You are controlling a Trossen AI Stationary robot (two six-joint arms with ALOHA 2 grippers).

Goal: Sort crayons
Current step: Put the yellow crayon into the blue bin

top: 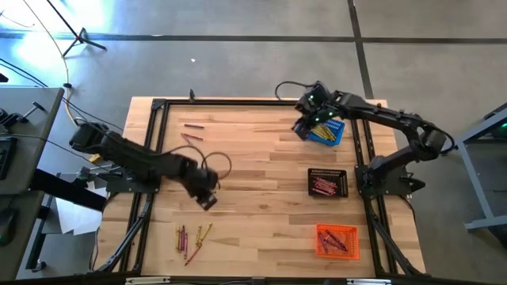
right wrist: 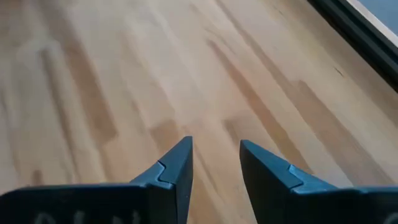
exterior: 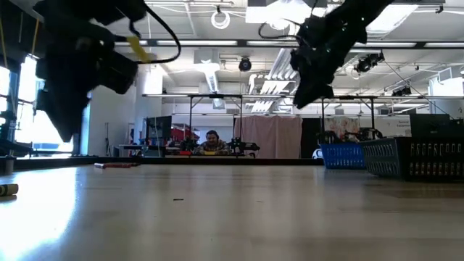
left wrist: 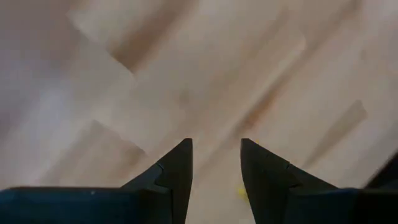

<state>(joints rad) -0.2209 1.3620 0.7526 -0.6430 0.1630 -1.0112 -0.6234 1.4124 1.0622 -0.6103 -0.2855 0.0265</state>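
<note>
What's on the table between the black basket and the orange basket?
Nothing. In the high view, only bare wood shows between the black basket, which holds reddish crayons, and the orange basket nearer the table's front edge.

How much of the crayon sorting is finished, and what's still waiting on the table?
Done: crayons lie in the blue basket, black basket and orange basket. In hand: nothing; the right gripper is open beside the blue basket, and the left gripper is open and empty mid-table. Left: a loose crayon cluster and three red crayons.
</note>
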